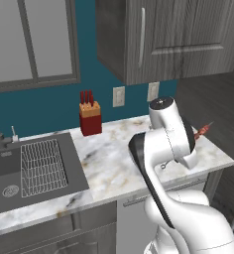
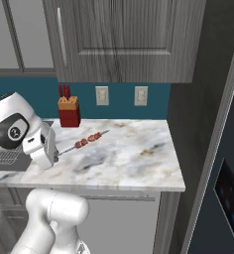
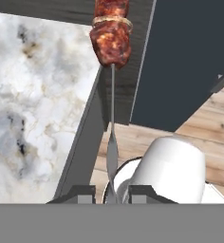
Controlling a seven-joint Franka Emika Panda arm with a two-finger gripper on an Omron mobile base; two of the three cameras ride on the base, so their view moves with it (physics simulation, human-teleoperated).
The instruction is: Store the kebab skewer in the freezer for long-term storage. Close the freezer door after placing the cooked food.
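Note:
My gripper [image 2: 56, 152] is shut on the bare end of the kebab skewer [image 2: 87, 140], a thin stick threaded with red-brown chunks. The skewer is held level above the marble counter [image 2: 134, 158], pointing right. From the left base view, its tip [image 1: 204, 130] sticks out past my forearm. In the hand view the stick [image 3: 112, 118] rises from my fingertips [image 3: 112, 193] to the meat chunks [image 3: 111, 40], over the counter's right edge. The slate-blue freezer door [image 2: 215, 149] with its black control panel [image 2: 230, 194] stands at the far right. Whether it is ajar I cannot tell.
A red knife block [image 2: 69, 113] stands at the back of the counter by the teal wall. The sink [image 1: 10, 171] with a wire rack [image 1: 39, 166] lies to the left. Dark wood-grain cabinets [image 2: 124, 39] hang overhead. Wooden floor [image 3: 199, 123] shows beyond the counter edge.

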